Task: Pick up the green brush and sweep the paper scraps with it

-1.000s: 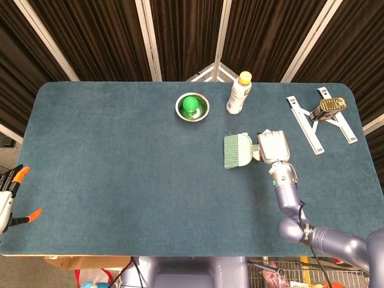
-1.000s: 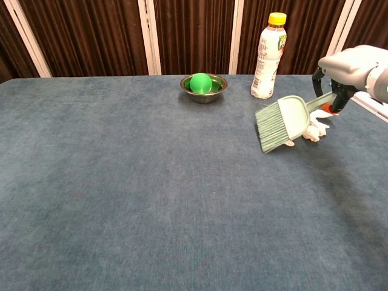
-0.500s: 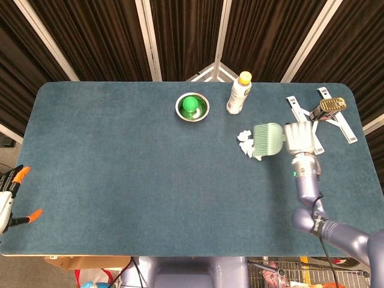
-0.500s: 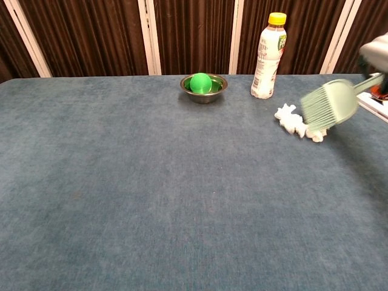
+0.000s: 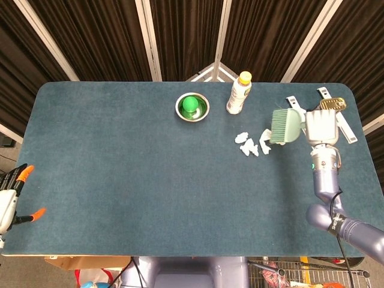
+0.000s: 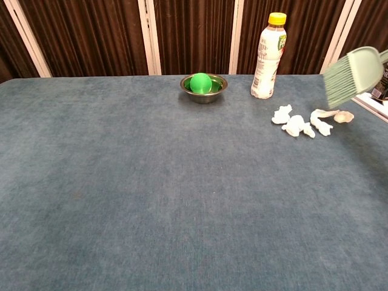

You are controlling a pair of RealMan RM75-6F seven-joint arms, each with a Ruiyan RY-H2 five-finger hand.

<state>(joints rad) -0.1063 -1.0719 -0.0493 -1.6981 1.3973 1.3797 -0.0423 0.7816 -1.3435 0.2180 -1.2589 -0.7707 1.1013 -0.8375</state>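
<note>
My right hand (image 5: 323,126) holds the green brush (image 5: 284,126) by its handle at the right of the table. In the chest view the brush (image 6: 354,74) hangs raised above the table, bristles down and to the left, and the hand itself is cut off by the frame edge. White paper scraps (image 5: 251,144) lie on the blue cloth just left of the brush; the chest view shows the scraps (image 6: 308,121) spread in a short row below the bristles. The left hand shows only in the head view.
A white bottle with a yellow cap (image 5: 238,93) stands behind the scraps. A steel bowl holding a green ball (image 5: 192,107) sits further left. White strips and a dark can (image 5: 332,105) lie at the right edge. My orange-tipped left hand is held open over the table's left side.
The right hand has swung the brush from left of the scraps to the right and lifted it. The scraps, first hidden under the brush, now lie uncovered.
</note>
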